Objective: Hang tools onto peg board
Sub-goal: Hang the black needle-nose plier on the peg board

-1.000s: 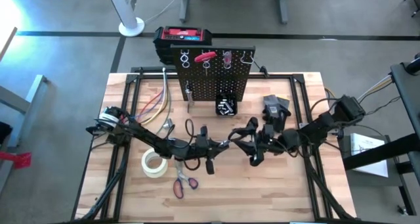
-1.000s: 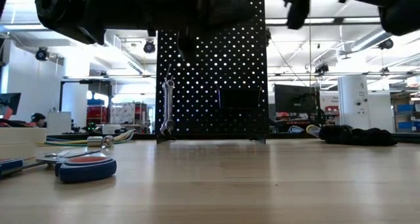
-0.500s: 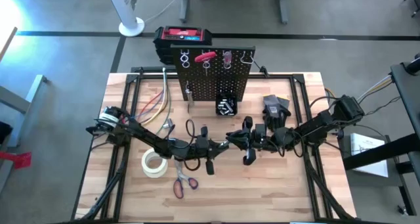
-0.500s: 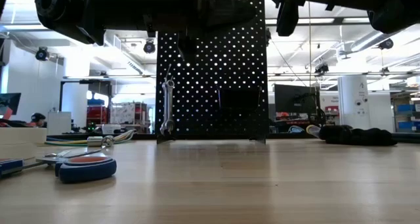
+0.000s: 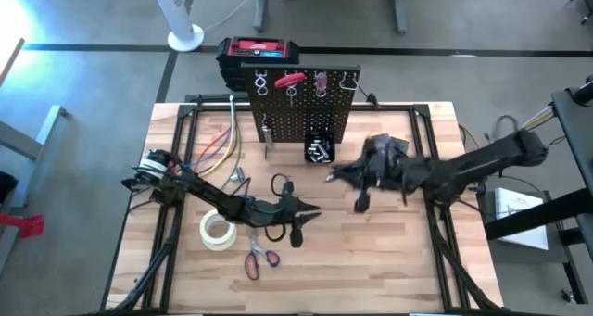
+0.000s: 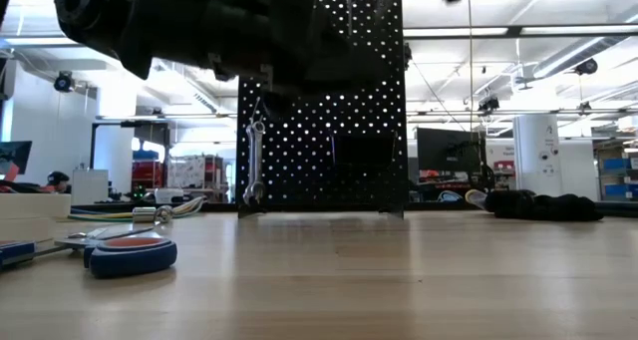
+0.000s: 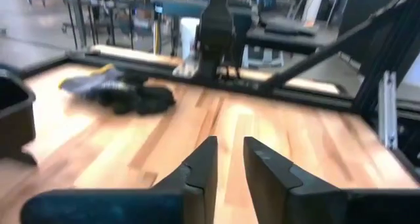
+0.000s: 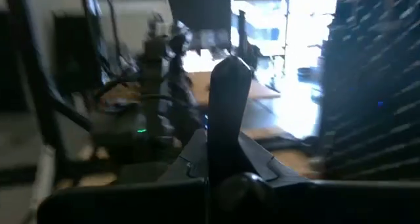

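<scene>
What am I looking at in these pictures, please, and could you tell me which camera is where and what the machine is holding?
This is a robot with two dark arms working at a wooden table. One picture looks straight down on it, one looks level across the tabletop, and one comes from each arm's wrist. The left gripper hovers over the middle of the table, fingers slightly apart and empty. The right gripper, in front of the peg board, is shut on a slim dark tool; I cannot tell which one. On the table lie a white tape roll, red-handled scissors and a black glove.
</scene>
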You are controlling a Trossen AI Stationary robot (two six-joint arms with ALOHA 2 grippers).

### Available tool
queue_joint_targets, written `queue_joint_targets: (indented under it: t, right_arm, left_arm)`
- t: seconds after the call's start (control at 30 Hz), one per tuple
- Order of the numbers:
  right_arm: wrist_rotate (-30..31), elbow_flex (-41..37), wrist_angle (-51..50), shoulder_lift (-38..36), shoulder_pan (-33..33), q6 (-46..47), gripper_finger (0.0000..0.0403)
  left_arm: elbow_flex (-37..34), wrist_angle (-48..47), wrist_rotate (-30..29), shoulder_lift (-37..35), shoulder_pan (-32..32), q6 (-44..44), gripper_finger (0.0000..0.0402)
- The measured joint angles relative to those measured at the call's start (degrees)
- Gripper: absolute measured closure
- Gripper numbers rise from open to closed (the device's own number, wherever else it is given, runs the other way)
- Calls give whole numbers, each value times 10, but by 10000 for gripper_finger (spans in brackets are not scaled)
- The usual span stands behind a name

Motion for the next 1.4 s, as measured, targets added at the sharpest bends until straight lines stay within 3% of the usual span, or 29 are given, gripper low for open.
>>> queue_joint_targets:
  t: [0.1, 0.23, 0.37, 0.57, 0.73, 1.0, 1.4]
  right_arm:
    - [-17, 87, -176, -53, -48, -21, 385]
    - [-113, 215, -344, -77, -132, -39, 385]
    - [-186, 339, -415, -60, -226, -73, 385]
    - [-335, 497, -518, 32, -356, -86, 385]
    - [-375, 594, -564, 108, -418, -105, 385]
    - [-399, 731, -701, 194, -452, -128, 385]
    - [-407, 732, -745, 232, -467, -146, 385]
  left_arm:
    - [0, -15, 21, 0, 0, -1, 323]
    - [0, -19, 26, 0, 0, -1, 320]
    - [0, -18, 26, 0, 2, 0, 320]
    - [0, -18, 26, 0, 6, -1, 319]
    - [0, -27, 26, 0, 6, -24, 319]
    - [0, -49, 25, 0, 6, -26, 319]
    - [0, -53, 24, 0, 8, -15, 319]
